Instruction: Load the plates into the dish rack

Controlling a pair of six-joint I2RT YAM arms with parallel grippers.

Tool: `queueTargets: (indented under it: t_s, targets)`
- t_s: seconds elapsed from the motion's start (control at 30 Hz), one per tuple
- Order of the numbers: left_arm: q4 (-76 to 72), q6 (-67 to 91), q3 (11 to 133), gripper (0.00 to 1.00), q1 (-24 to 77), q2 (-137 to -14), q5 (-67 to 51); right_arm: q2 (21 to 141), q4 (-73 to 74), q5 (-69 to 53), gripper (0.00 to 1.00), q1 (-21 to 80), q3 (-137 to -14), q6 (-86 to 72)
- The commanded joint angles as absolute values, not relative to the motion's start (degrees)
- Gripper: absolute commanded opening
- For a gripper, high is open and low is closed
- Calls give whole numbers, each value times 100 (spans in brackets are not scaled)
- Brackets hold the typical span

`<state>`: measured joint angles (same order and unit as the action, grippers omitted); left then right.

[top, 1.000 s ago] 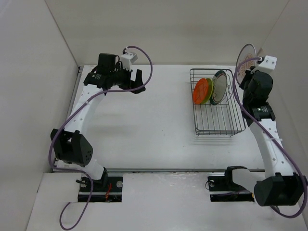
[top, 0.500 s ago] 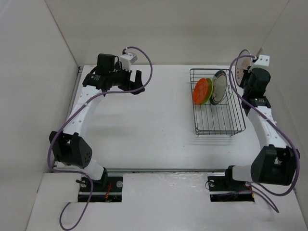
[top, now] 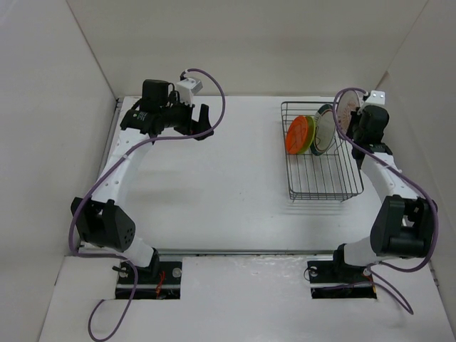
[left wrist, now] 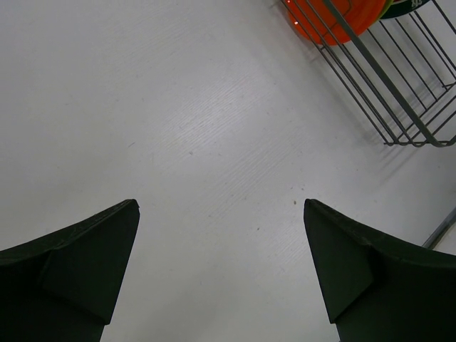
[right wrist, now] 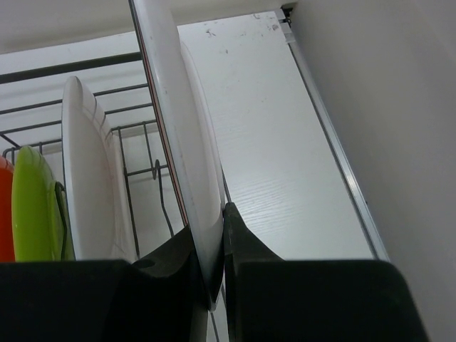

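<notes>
Held upright and edge-on, the white sunburst plate (top: 346, 112) (right wrist: 178, 121) hangs over the far right rim of the black wire dish rack (top: 324, 197) (right wrist: 142, 142), with my right gripper (top: 356, 120) (right wrist: 217, 239) shut on its lower edge. Three plates stand in the rack's far end: orange (top: 298, 134) (left wrist: 335, 14), lime green (top: 311, 137) (right wrist: 35, 206), and white with a dark rim (top: 325, 130) (right wrist: 89, 185). Far to the left, my left gripper (top: 205, 122) (left wrist: 221, 214) stands open over bare table with nothing in it.
White walls enclose the table on the left, back and right; the right wall (right wrist: 385, 107) is close beside the held plate. The rack's near part (left wrist: 385, 92) holds no plates. Purple cables loop off both wrists.
My right arm has carried the sunburst plate down and to the left, from near the back right corner to the rack's right rim. The left arm has stayed put.
</notes>
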<state>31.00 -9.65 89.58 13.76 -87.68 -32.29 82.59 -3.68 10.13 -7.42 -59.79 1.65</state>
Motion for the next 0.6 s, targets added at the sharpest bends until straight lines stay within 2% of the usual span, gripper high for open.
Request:
queueTargets:
  t_s: [0.0,0.5,0.57]
  targets:
    - [2988,-1037,8947,100,1380,-8473,-3278,8191,-993,1116,2,-747,-5942,-26]
    - [3094,-1090,9000,100,1380,-8420,-3331,8551,-993,1257,2,-747,-5774,-79]
    - [3094,-1090,9052,100,1380,-8420,-3279,8691,-941,1257,6,-695,-5774,-79]
